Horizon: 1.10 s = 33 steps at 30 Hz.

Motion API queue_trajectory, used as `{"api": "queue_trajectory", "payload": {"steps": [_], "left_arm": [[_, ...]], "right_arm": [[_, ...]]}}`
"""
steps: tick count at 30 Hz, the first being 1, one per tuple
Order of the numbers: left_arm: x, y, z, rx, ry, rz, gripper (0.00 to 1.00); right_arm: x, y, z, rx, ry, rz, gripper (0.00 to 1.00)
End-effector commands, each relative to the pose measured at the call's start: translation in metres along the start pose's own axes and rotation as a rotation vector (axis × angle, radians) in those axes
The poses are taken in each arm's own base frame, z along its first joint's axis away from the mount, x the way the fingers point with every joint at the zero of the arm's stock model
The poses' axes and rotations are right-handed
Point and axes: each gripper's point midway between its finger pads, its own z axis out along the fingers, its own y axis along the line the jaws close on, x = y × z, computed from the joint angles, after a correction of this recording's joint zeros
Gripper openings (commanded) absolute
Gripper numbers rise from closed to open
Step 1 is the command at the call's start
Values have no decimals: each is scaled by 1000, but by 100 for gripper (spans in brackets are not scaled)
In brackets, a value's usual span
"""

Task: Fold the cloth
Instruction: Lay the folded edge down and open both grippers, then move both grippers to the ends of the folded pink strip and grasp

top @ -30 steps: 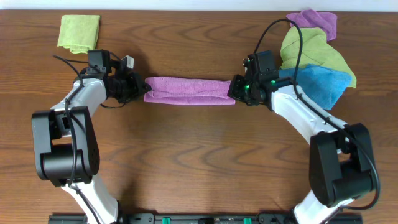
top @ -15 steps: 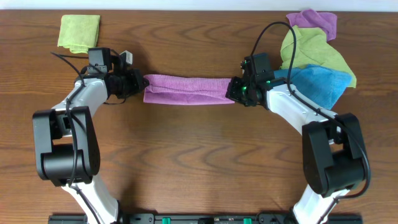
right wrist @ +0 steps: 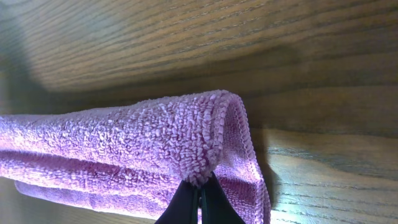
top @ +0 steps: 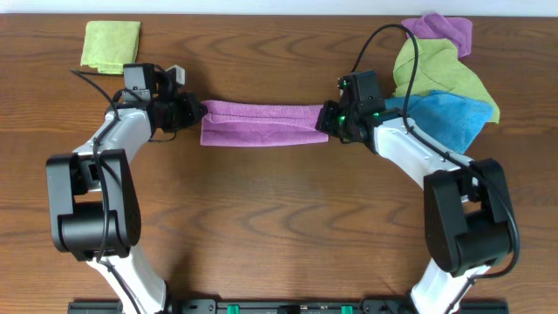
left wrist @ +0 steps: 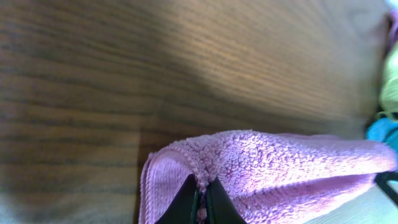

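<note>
Pinches the left end of the cloth (top: pixel 261 122) in the left hand (top: pixel 199 113), tips pressed together on the hem (seam caught right between them in the left wrist view). Pinches the opposite end in the right hand (top: pixel 328 123) the same way, tips closed on a folded edge. Holds the cloth, purple and already doubled over, as a long narrow band running left to right across the far middle of the bench (top: pixel 279 227). Shows a straight, taut upper edge between the two hands and a looser lower layer hanging below it. Appears raised slightly at both ends, with shadow on the wood beneath. Shares the bench with a small folded green cloth (top: pixel 112 45) at the far left corner, well apart from the band, and a pile (top: pixel 440 78) of purple, green and blue cloths just beside the right arm.
</note>
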Motion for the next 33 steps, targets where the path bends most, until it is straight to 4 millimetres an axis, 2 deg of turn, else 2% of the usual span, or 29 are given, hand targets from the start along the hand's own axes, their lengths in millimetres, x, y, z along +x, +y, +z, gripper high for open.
{"api": "queue_trajectory", "payload": {"steps": [1,10,13,17,18,19,20,22,23,24,25,26,27,30,33], "left_arm": [[-6,13,1,-103,-9,62,6],[17,24,6,-174,76,55,6],[20,34,4,-225,86,58,6],[18,33,4,-225,77,65,6],[17,33,4,-224,74,67,6],[16,33,4,-224,72,68,6],[16,33,4,-224,71,68,11],[15,33,4,-224,70,69,47],[14,32,3,-224,70,68,49],[14,32,2,-225,73,66,49],[12,30,0,-226,76,65,52],[10,28,-2,-226,78,67,63],[7,25,-5,-226,82,74,67],[-5,13,-18,-228,100,98,65],[-18,0,-31,-228,103,115,63]], "right_arm": [[-14,-9,-2,45,-48,14,2],[-8,-15,-2,69,-19,10,2],[-4,-18,-2,80,-3,14,2],[-4,-21,-3,95,-8,8,2],[-5,-21,-3,93,-11,7,9],[-7,-20,-3,89,-18,7,28],[-9,-19,-3,84,-25,6,46],[-13,-19,-4,80,-35,-1,60],[-14,-19,-5,80,-37,-6,67],[-16,-18,-5,72,-38,-14,70],[-19,-16,-7,62,-38,-25,71],[-22,-14,-9,48,-41,-38,71],[-26,-12,-12,44,-48,-40,71],[-40,-1,-24,36,-68,-69,66],[-53,12,-38,23,-89,-106,56]]}}
